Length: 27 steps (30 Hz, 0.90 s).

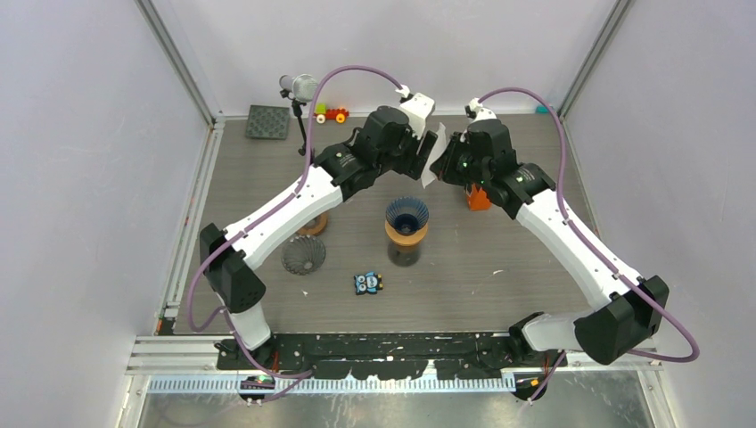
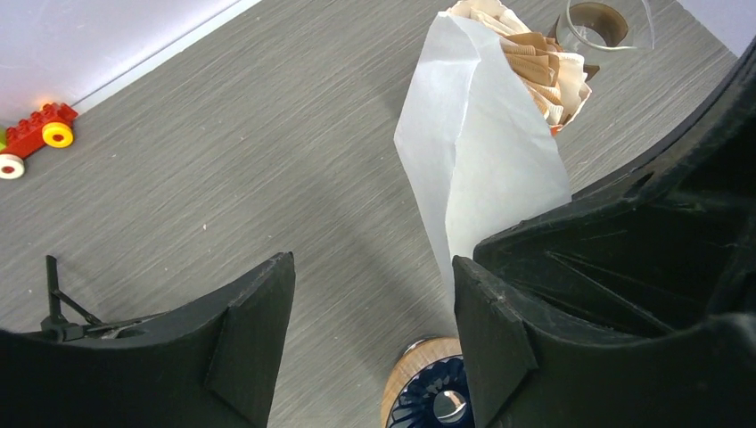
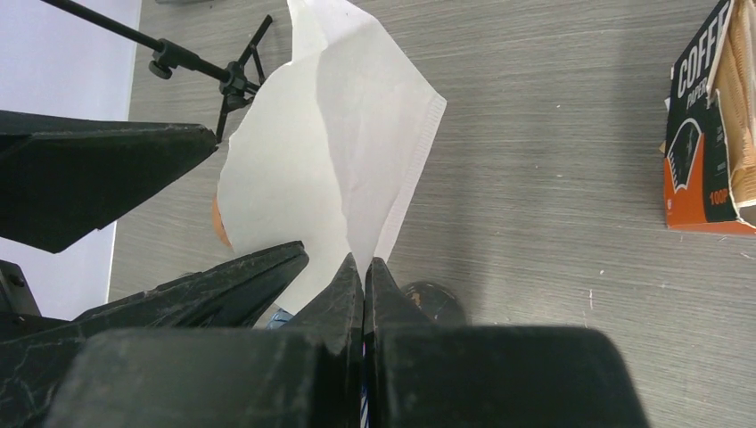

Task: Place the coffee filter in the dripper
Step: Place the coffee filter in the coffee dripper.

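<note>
- The right gripper (image 3: 364,267) was clenched tight on the bottom edge of the white coffee filter (image 3: 330,169), holding it in the air behind the dripper (image 1: 406,214) and above its rim
- The left gripper (image 2: 373,263) hung behind the dripper too, jaws spread and grasping nothing, with the filter just beside its inner finger
- The dripper's ribbed cone sat empty on its carafe
- Judged step: opening the flat filter into a cone before lowering it
- To do it well, the left fingers should pinch only one loose ply and pull gently away, since thin paper tears or creases easily
- The point should then go down over the dripper's centre, clear of the filter box (image 3: 704,134) behind and right of the dripper
</note>
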### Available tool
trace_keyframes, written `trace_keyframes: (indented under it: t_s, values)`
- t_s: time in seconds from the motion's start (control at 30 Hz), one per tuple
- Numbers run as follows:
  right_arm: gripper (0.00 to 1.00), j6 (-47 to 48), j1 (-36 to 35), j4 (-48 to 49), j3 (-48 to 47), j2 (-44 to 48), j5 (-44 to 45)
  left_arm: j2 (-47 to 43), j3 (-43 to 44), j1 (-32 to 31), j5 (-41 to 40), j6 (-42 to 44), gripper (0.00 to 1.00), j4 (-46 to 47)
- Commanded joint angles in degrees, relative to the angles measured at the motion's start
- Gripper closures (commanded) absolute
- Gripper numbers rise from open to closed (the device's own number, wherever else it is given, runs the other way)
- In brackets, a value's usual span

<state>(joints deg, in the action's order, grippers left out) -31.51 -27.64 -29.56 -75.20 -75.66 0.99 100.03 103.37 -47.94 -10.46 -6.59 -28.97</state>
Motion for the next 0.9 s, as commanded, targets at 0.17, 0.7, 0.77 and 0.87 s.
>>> trace_keyframes:
  t_s: [0.17,0.7,0.77,0.87]
  values:
    - [1.00,1.1,-0.5,1.5,-0.9,2.1,1.6,0.2,2.1,0.0,1.6,-2.4,0.39,0.2]
    - [1.00,0.6,-0.5,1.8,-0.9,1.7,-0.2,1.8,3.1,0.7,4.2,-2.9,0.64,0.8]
    - [1.00,0.7,-0.5,1.8,-0.7,1.8,-0.2,2.1,3.6,0.9,4.3,-2.5,0.65,0.9]
    - [0.99,1.0,-0.5,1.8,-0.4,2.0,-0.2,2.5,4.6,1.1,4.8,-2.0,0.63,1.1]
